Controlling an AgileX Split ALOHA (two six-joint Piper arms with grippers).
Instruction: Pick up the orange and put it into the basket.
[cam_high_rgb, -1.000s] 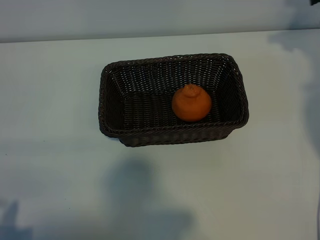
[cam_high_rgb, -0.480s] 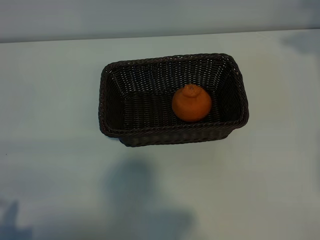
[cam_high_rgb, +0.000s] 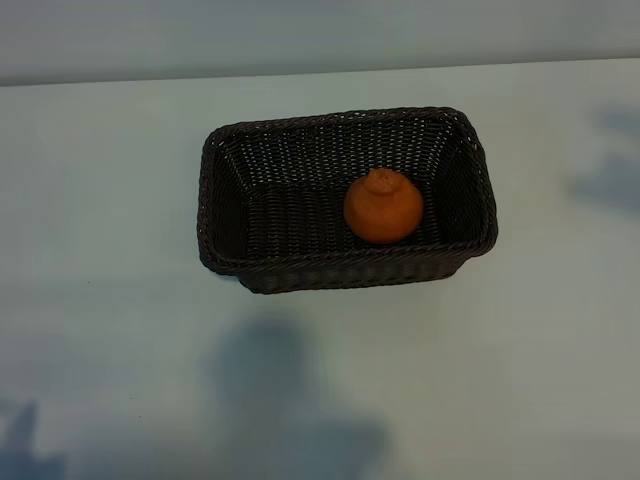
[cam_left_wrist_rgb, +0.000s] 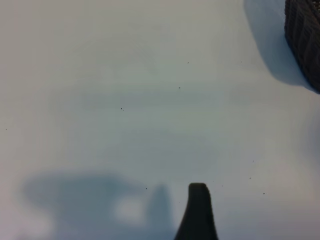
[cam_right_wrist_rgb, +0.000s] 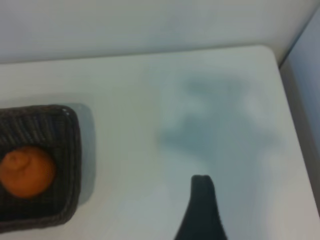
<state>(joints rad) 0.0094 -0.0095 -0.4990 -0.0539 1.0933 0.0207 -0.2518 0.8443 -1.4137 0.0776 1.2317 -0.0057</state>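
Observation:
The orange (cam_high_rgb: 382, 206) lies inside the dark-brown wicker basket (cam_high_rgb: 220, 200), right of its middle, knob up. Neither arm appears in the exterior view. The right wrist view shows the orange (cam_right_wrist_rgb: 25, 170) in the basket (cam_right_wrist_rgb: 72, 150) off to one side. My right gripper (cam_right_wrist_rgb: 160, 232) hangs over bare table away from the basket, and only one dark fingertip (cam_right_wrist_rgb: 202, 195) shows, with nothing held. My left gripper (cam_left_wrist_rgb: 160, 232) also stands open over bare table, one fingertip (cam_left_wrist_rgb: 198, 200) visible. A corner of the basket (cam_left_wrist_rgb: 305, 40) lies far from it.
The white table (cam_high_rgb: 100, 300) spreads around the basket on all sides. Its far edge meets a pale wall (cam_high_rgb: 300, 35). In the right wrist view the table's corner (cam_right_wrist_rgb: 272, 55) and side edge are near. Arm shadows fall on the table.
The arm shadow at the exterior view's right edge has shrunk and shifted. The orange and the basket have not moved.

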